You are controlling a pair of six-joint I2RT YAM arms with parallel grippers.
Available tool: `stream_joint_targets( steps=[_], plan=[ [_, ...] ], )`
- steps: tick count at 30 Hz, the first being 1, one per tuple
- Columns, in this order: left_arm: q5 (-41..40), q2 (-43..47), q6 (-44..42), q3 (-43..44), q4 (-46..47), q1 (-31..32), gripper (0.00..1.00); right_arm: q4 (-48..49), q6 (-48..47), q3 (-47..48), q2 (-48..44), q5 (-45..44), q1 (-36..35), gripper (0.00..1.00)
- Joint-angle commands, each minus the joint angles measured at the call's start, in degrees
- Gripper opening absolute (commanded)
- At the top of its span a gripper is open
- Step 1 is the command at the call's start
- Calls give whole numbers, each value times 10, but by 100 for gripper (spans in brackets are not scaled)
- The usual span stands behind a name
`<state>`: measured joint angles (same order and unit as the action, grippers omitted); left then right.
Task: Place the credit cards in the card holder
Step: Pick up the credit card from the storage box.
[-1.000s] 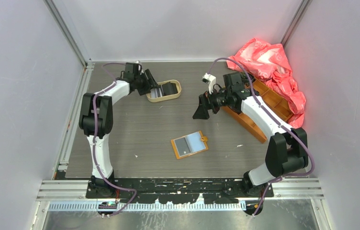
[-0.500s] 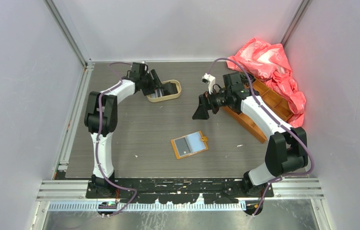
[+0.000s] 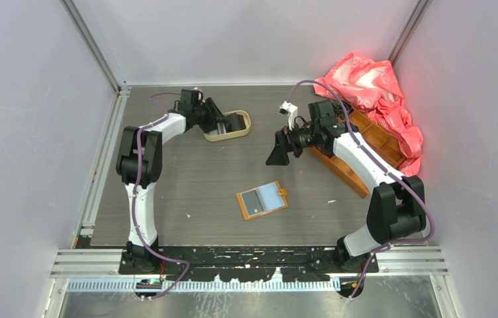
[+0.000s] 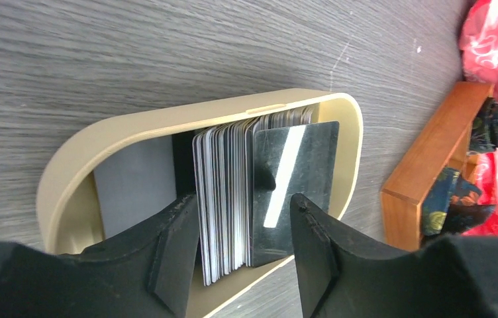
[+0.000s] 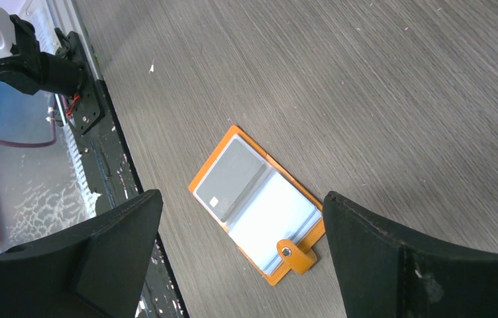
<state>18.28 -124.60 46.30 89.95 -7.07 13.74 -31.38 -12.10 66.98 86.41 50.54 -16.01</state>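
Observation:
The credit cards (image 4: 230, 192) stand on edge as a stack in an oval tan tray (image 4: 167, 122), with a black card (image 4: 299, 165) leaning at the stack's right end. My left gripper (image 4: 245, 202) straddles the stack, open; its left finger sits close against the stack and a small gap shows at the right finger. From above, the left gripper (image 3: 216, 122) is at the tray's (image 3: 241, 132) left end. The card holder (image 3: 262, 199) lies open mid-table, orange, with a grey card and a pale blue one in its pockets. My right gripper (image 3: 278, 154) hangs wide open above the card holder (image 5: 256, 202), holding nothing.
An orange compartmented wooden box (image 3: 349, 162) lies under the right arm, and its corner (image 4: 432, 165) is near the tray. A crumpled pink-red plastic bag (image 3: 379, 93) fills the back right corner. Grey walls close in the table on three sides.
My left arm has pushed slightly further toward the tray and its jaws have narrowed around the card stack. The right arm and card holder have not moved.

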Motion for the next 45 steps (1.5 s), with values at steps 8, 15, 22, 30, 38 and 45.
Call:
stream_joint_targets(
  steps=[8, 15, 22, 30, 38, 45],
  plan=[
    [77, 10, 49, 13, 67, 3, 52, 12, -6, 19, -7, 17, 2, 96],
    [75, -24, 38, 43, 35, 4, 56, 12, -6, 18, -6, 19, 2, 96],
    [87, -38, 40, 56, 26, 7, 56, 13, -5, 18, -5, 21, 2, 95],
    [96, 4, 51, 36, 43, -4, 54, 13, -6, 17, -4, 23, 2, 95],
    [111, 28, 59, 12, 57, -21, 53, 13, -5, 16, -3, 25, 2, 95],
    [119, 29, 63, 2, 66, -23, 50, 12, -5, 17, -2, 24, 3, 95]
  ],
)
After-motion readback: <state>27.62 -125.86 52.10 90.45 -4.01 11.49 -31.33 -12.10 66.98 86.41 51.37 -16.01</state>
